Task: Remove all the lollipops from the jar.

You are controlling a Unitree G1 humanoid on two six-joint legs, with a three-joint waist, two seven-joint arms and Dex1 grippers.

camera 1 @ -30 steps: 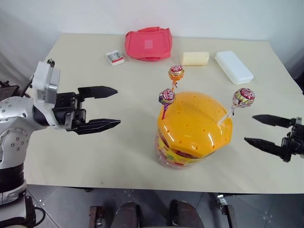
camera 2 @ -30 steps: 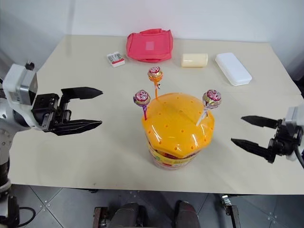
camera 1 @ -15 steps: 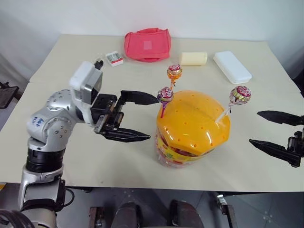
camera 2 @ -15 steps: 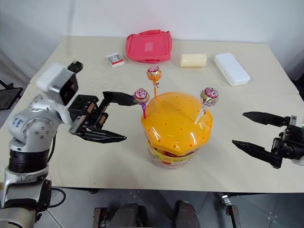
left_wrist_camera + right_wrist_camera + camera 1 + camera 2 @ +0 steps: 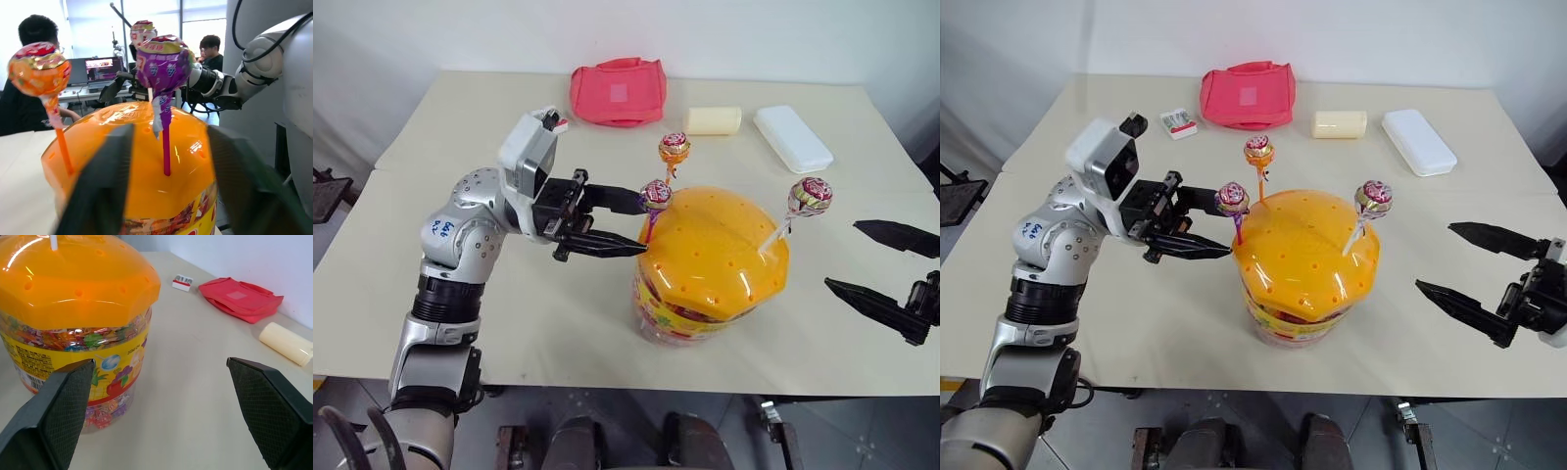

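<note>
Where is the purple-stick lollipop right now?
In the left eye view the purple-stick lollipop stands in the jar's orange lid on the robot's left side, between the left gripper's fingers.

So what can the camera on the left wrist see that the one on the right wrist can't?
Left wrist view: the purple-stick lollipop between its open fingers, the orange-stick lollipop, and people at desks behind. Right wrist view: the red pouch, a cream roll, a small box and the jar's label. Both show the jar with its orange lid.
</note>
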